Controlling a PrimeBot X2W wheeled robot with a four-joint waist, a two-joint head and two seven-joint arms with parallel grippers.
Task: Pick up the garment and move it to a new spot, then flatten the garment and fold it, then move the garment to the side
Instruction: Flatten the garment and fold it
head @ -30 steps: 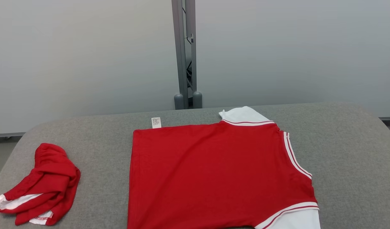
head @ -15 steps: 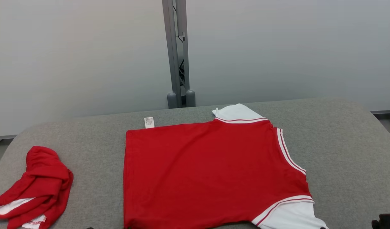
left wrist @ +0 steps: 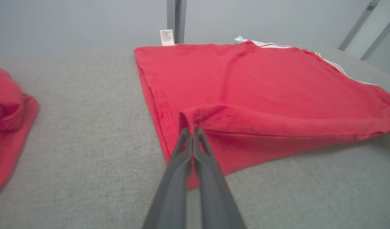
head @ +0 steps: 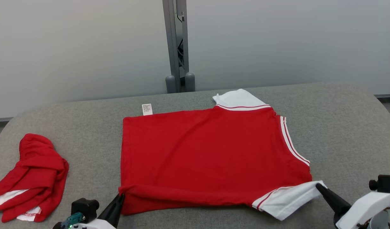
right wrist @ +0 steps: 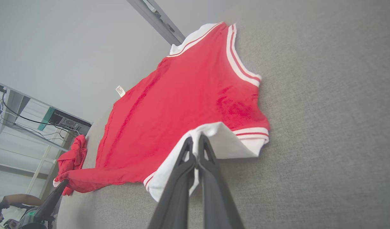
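Jaws pinched shut: left gripper (left wrist: 191, 129) grips a hem corner of the red knit garment (head: 207, 149), right gripper (right wrist: 195, 137) its white sleeve (head: 287, 197); long axis left-right, neckline rightward.

Nothing legible. White care tag (head: 147, 109) sticks out from the far edge of the red garment (head: 207, 152) and lies on the grey surface (head: 341, 133). It has several lines of fine dark print, too small to resolve in head view, and no better in either wrist view. Crumpled red cloth (head: 32, 171) on the left has a white strip (head: 29, 217) at its near edge with red marks that may be lettering, can't read it.
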